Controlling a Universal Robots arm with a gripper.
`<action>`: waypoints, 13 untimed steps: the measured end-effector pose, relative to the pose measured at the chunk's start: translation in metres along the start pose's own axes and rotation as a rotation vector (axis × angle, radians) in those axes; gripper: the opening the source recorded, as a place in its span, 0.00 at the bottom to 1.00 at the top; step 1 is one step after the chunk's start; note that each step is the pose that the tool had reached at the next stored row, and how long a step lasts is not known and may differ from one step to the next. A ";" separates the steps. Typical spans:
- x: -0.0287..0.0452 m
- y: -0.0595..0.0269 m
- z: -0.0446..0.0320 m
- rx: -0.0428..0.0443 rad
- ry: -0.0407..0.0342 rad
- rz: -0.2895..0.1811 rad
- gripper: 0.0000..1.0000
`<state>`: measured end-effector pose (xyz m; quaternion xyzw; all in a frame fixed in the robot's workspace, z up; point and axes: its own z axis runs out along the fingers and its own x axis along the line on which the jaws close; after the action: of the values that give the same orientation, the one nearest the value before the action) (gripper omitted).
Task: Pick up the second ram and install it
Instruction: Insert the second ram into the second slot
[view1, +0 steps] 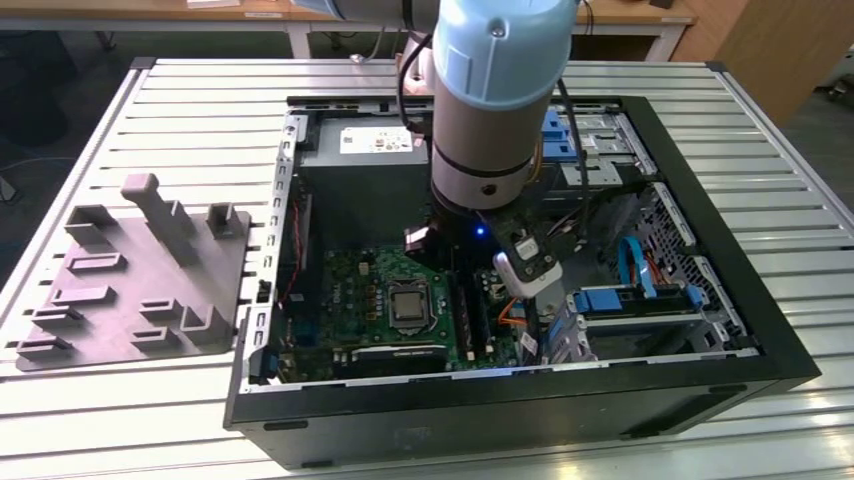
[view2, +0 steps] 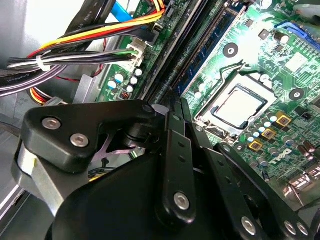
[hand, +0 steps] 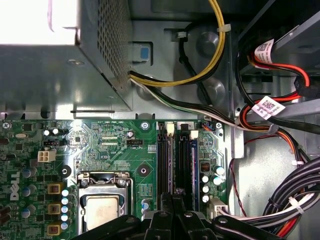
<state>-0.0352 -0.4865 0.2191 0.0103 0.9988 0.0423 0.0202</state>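
The jaws are drawn fully together, with no gap showing and nothing visibly clamped between them. In both wrist views the gripper (view2: 175, 102) (hand: 173, 199) forms one narrow blade, which suits pressing down on a thin edge rather than grasping it.

Just beyond the fingertips (view2: 172, 117) run the memory sockets (hand: 165, 160), and the blade is lined up along their length. The second ram (view2: 207, 47) appears to be the bluish strip with small chips standing on edge in that bank, close to the tips. I cannot tell whether it is fully seated or whether the tips touch it.

In the exterior view the gripper (view1: 527, 265) reaches down into the open computer case (view1: 694, 390), at about three o'clock from the processor socket (view1: 404, 305). The grey fixture tray (view1: 80, 340) lies outside at nine o'clock from the case.
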 end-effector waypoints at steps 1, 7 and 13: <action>0.0000 0.0000 -0.0002 0.0000 0.0000 0.000 0.11; 0.0000 -0.0005 -0.0002 -0.0104 0.0002 0.000 0.11; 0.0000 -0.0014 0.0001 -0.0165 0.0003 0.001 0.11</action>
<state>-0.0352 -0.4880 0.2189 0.0105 0.9985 0.0505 0.0201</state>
